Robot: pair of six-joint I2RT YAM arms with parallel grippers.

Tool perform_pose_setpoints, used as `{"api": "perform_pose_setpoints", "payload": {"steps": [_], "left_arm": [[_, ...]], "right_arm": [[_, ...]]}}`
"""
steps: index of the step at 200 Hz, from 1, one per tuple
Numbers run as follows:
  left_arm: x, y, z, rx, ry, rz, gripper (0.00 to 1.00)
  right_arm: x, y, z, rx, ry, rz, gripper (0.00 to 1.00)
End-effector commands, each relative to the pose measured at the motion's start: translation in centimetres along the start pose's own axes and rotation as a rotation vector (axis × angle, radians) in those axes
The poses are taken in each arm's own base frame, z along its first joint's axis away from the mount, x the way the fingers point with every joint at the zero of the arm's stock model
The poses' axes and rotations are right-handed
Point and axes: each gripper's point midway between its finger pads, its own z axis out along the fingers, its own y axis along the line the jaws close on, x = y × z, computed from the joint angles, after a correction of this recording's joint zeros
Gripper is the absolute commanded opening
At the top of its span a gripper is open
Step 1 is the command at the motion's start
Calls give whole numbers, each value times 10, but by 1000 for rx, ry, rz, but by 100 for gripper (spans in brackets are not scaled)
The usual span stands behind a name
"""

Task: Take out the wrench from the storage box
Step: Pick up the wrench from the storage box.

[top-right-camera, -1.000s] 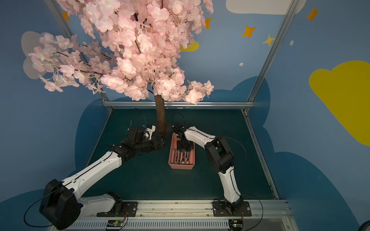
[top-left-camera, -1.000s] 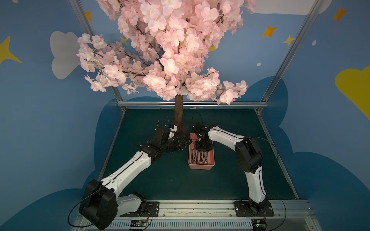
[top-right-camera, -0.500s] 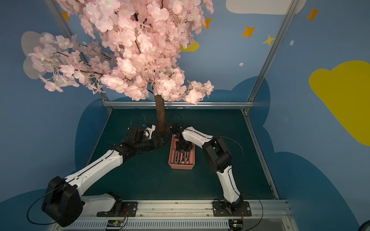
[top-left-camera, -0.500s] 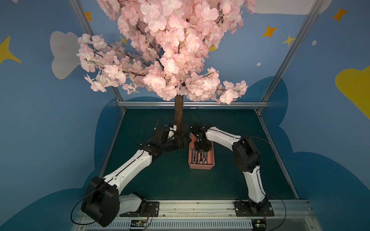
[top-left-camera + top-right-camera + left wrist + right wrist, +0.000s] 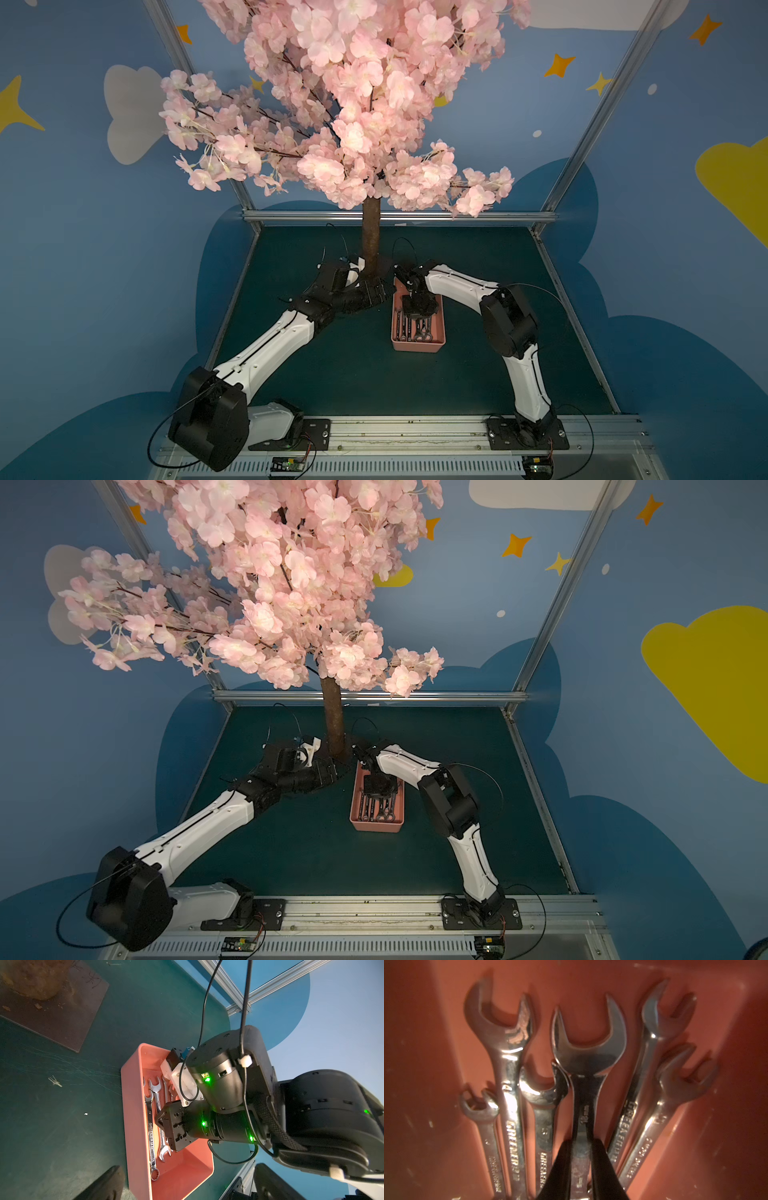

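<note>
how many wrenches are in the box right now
6 in the box, fanned side by side: smallest, big one, short one, middle one pinched by the right gripper, a fifth and a sixth. More may hide beneath.

Salmon-pink storage box (image 5: 417,345) lies mid-tabletop (image 5: 353,374), long axis twelve to six. Inside, above other chrome wrenches (image 5: 512,1064), the 18 mm open-end wrench (image 5: 588,1043) has its shaft pinched by the right pincer (image 5: 581,1145).

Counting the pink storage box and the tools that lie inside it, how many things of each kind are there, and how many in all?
Wrenches: 6
Storage box: 1
Total: 7
</note>
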Motion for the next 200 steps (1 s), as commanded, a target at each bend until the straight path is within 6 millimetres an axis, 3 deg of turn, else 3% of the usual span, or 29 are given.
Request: {"api": "perform_pose_setpoints", "payload": {"steps": [1,11,39,145,200], "left_arm": [[-1,0,0,7,2,13,100],[-1,0,0,8,2,13,100],[-1,0,0,7,-4,20,100],[-2,3,1,5,0,15,100],[-4,3,-1,8,-4,9,100]], "right_arm": [[-2,-14,8,40,-1,2,6],[-6,-15,0,33,-20,4,2],[-14,-17,-20,34,-75,-4,1],[-13,-16,-65,11,-157,-6,0],[-9,-12,-110,-8,-226,-30,0]]}}
